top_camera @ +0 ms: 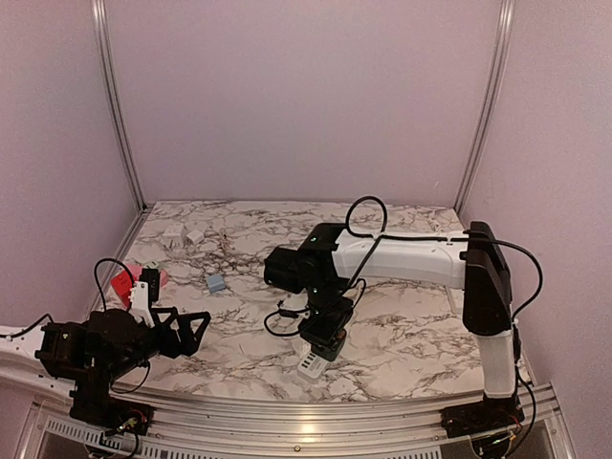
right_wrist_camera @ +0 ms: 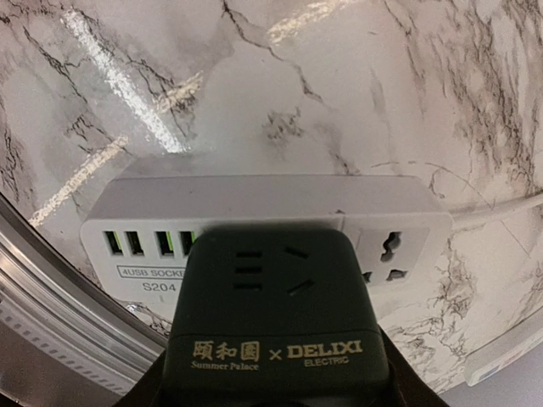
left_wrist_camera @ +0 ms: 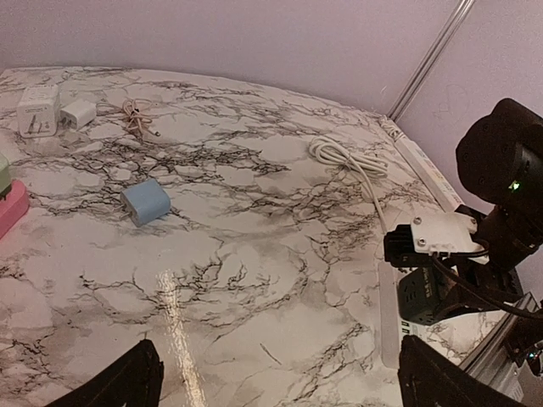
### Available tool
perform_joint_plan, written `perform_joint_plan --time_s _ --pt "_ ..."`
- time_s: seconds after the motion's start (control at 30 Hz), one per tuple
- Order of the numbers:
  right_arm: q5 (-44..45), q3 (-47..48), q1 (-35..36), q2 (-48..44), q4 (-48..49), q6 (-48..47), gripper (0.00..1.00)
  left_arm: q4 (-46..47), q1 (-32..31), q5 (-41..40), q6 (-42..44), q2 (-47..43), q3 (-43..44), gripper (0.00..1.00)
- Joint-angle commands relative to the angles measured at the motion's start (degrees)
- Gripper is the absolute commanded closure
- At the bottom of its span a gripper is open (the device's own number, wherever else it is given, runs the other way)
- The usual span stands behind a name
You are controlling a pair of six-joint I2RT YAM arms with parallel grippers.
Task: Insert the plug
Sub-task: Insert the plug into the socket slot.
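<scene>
The plug (right_wrist_camera: pixel 276 314) is a black cube adapter with gold lettering. My right gripper (right_wrist_camera: pixel 276 400) is shut on it, and only slivers of the fingers show at its sides. It stands over the middle of a white power strip (right_wrist_camera: pixel 394 225) that lies near the table's front edge. Its prongs are hidden, so I cannot tell whether they sit in a socket. The top view shows the plug (top_camera: pixel 325 335) above the strip (top_camera: pixel 311 367). In the left wrist view the plug (left_wrist_camera: pixel 428 297) is at the right. My left gripper (left_wrist_camera: pixel 284 381) is open over bare marble at the front left (top_camera: pixel 191 330).
A blue charger (left_wrist_camera: pixel 146 202) lies left of centre. White chargers (left_wrist_camera: pixel 38 110) and a braided cable (left_wrist_camera: pixel 136 119) lie at the back left. A pink and red object (top_camera: pixel 124 284) is at the left edge. The strip's white cord (left_wrist_camera: pixel 344 157) is coiled on the right. A metal rail (top_camera: pixel 316 435) edges the front.
</scene>
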Motion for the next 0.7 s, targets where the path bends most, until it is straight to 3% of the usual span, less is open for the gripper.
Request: perform_joint_plan --time_s 0.0,0.37,0.53,0.67 --pt "-5.6 -12.2 2.6 15.4 12.8 1.1 0.98 -4.1 0.1 -2.8 -0.3 -0.7 2.1 0.01" --pt "-3.7 -7.8 0.9 11.6 9.3 0.5 0.88 -5.1 0.1 -2.7 -1.7 -1.5 1.5 0.01" --pt "-2.4 -4.8 0.5 9.8 7.2 0.5 0.79 -5.5 0.1 -2.4 -2.5 -2.1 0.8 0.01" --pt "-1.9 -3.0 0.0 8.1 6.1 0.6 0.78 -5.5 0.1 -2.6 -2.7 -2.4 0.6 0.01"
